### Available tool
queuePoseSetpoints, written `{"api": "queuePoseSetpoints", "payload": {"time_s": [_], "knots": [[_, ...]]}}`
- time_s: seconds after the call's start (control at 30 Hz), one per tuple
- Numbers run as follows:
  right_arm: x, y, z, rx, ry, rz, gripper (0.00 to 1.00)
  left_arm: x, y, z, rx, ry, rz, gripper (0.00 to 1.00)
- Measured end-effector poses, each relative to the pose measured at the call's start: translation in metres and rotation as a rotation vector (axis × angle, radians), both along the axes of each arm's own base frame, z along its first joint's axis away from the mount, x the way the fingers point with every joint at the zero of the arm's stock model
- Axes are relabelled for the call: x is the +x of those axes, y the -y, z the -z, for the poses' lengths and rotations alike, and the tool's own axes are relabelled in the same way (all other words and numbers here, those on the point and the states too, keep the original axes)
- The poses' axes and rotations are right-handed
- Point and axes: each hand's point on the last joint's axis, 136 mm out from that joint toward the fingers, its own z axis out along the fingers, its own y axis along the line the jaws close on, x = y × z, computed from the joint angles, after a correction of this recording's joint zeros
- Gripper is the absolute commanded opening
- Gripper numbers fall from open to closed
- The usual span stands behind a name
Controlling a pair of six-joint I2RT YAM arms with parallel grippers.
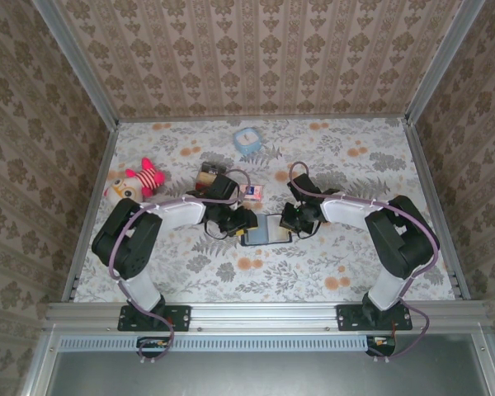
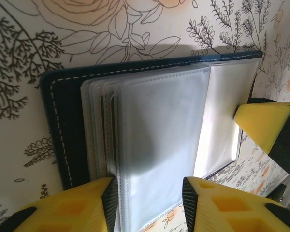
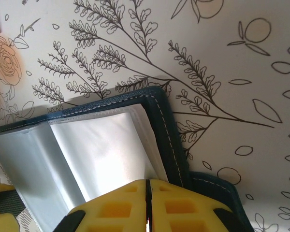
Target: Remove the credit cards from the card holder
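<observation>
The card holder (image 1: 266, 231) lies open on the flowered table between my two grippers. Its navy stitched cover (image 2: 63, 125) carries a stack of clear plastic sleeves (image 2: 159, 125). The sleeves look blank, and the credit cards are hidden or out of view. My left gripper (image 2: 147, 186) is open, its fingers straddling the near edge of the top sleeves. The left pad touches the stack and the right pad stands apart from it. My right gripper (image 3: 147, 182) is shut, with its tips resting on the right-hand sleeve (image 3: 106, 150) next to the cover edge (image 3: 166, 135). The snap tab (image 3: 217, 186) sticks out beside it.
A red-and-tan box (image 1: 208, 175) and a small pink-and-white object (image 1: 252, 192) sit just behind the holder. A plush toy (image 1: 140, 177) lies at the left and a light blue item (image 1: 247, 140) at the back. Patterned walls enclose the table.
</observation>
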Motion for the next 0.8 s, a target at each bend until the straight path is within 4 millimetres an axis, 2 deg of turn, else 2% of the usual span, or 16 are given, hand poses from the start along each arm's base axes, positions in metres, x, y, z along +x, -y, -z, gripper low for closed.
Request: {"api": "queuePoseSetpoints", "payload": {"time_s": [0.2,0.57,0.8], "knots": [[0.001,-0.001,0.0,0.0,0.0,-0.001,0.1,0.0,0.003,-0.001,-0.017,-0.003,0.005,0.36],[0.002,-0.002,0.0,0.001,0.001,-0.002,0.09,0.001,0.008,-0.007,-0.051,0.008,0.016,0.37],[0.002,-0.002,0.0,0.001,0.003,-0.006,0.1,0.003,0.019,-0.021,-0.139,0.048,0.036,0.33]]}}
